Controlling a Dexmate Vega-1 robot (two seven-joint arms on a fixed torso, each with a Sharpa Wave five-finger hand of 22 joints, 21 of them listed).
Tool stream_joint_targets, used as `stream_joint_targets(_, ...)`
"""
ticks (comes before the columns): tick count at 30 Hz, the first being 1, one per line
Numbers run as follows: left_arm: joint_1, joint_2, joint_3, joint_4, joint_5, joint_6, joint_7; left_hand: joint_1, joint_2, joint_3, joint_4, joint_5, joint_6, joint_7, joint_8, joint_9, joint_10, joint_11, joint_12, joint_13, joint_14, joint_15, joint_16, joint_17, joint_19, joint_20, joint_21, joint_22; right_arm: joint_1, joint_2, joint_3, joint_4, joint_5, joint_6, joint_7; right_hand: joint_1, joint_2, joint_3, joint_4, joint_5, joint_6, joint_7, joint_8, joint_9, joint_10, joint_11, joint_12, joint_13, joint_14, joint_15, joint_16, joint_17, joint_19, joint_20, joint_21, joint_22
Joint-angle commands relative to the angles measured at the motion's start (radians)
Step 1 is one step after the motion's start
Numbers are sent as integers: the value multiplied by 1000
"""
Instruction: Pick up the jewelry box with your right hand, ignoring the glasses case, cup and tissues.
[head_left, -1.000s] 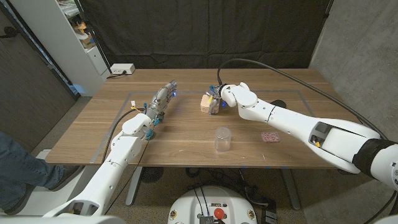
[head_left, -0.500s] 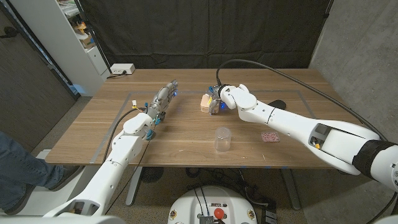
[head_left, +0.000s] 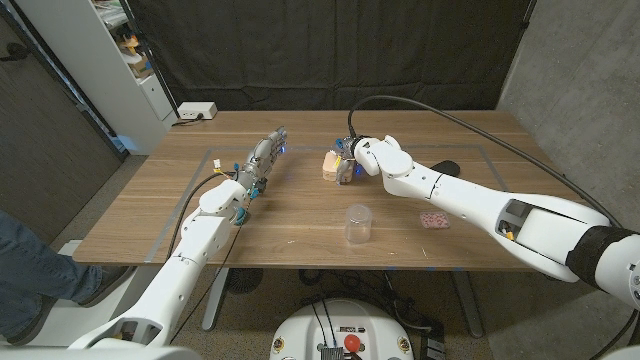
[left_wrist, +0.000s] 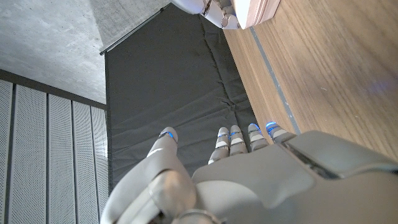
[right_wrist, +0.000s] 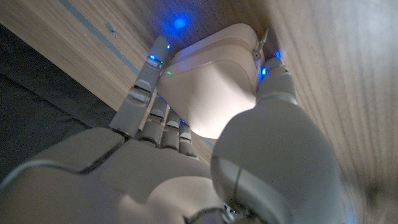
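- Evidently, in the head view, the right hand (head_left: 350, 160) is wrapping the jewelry box (head_left: 329, 164) at mid-tabletop (head_left: 300, 215), likely readying a lift; the cup (head_left: 357, 223) is standing nearer the front edge, and the left hand (head_left: 262, 160) is waiting well apart, fingers extended and holding nothing
- Left wrist view: the left hand's fingers (left_wrist: 239, 138) are reaching straight out, unclenched
- Right wrist view: fingers (right_wrist: 144, 79) and thumb are clamping opposite sides of the box, squeezing it for a secure hold
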Motion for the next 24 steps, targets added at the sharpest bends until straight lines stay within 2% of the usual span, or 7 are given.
stream_joint_targets(1, -7, -3, 0, 10, 0, -3, -6, -8, 2, 3, -7, -2, 5, 2, -1, 2, 3, 3, 1, 3, -5, 3, 2, 3, 1, 10, 6, 3, -2, -25, 3, -58, -23, -8, 29, 219, 223, 0, 11, -5, 259, -237, 7, 7, 47, -54, 7, 7, 105, -132, -5, 0, 2, 8, 6, 1)
stream_joint_targets(24, 1, 0, 1, -2, 0, -9, -11, -9, 4, 5, -8, -2, 6, 1, 0, 2, 2, 2, 0, 3, -7, 0, 1, 3, 1, 7, 7, 3, -27, -47, 49, -167, -68, -10, 91, 224, 231, 3, 17, -25, 267, -232, 20, 30, 30, -47, 15, 31, 121, -127, -29, 3, -3, 13, 9, 1)
